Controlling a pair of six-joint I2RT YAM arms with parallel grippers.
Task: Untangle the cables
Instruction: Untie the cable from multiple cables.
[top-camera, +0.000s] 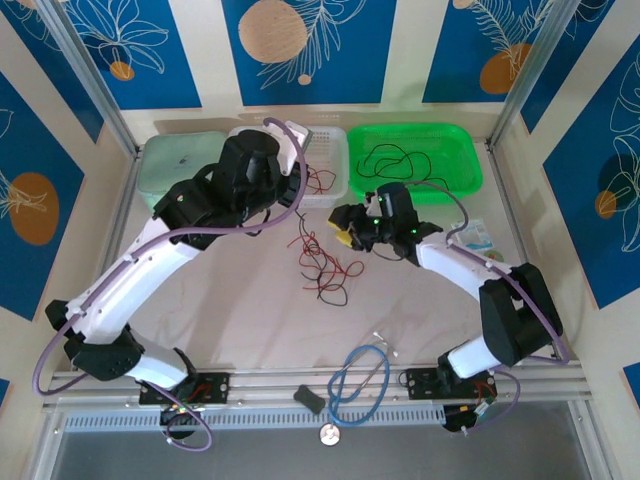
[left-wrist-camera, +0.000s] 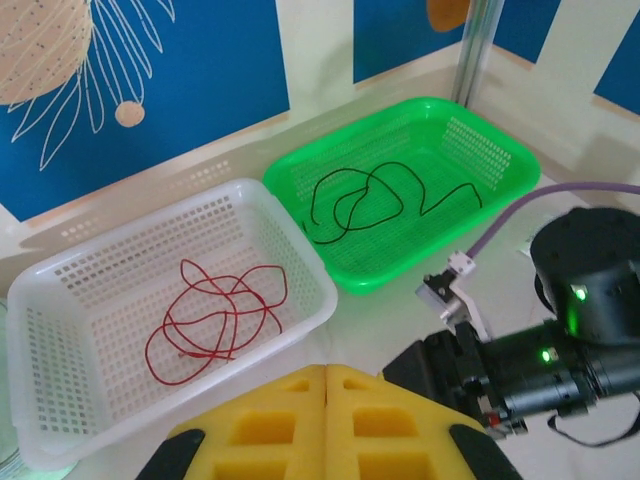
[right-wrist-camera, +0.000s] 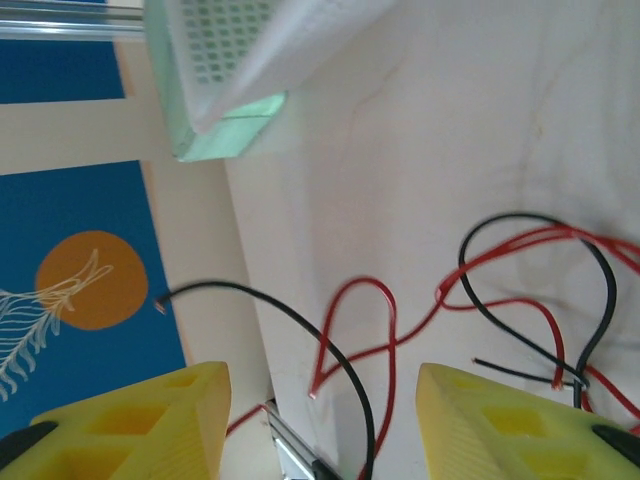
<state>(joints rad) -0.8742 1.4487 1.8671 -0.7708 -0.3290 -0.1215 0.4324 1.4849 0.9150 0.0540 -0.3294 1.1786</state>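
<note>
Several red and black cables (top-camera: 322, 262) lay tangled at the middle of the worktop (top-camera: 240, 320), just toward its near edge from the nearer right gripper (top-camera: 347, 232), jaws apart; the left gripper (left-wrist-camera: 325, 385), pressed together on nothing, hung by the white basket (left-wrist-camera: 295, 245).

Looked like a robotics lab test cell. Was framed by aluminium posts (top-camera: 92, 85) and walled with blue leaf-print panels (top-camera: 350, 70). Had a left arm (top-camera: 150, 255) and a right arm (top-camera: 455, 262) bolted to a slotted rail (top-camera: 270, 385) at the bench (top-camera: 240, 300) edge, with a perforated white basket (top-camera: 338, 145) and a green basket (top-camera: 465, 165) behind.
</note>
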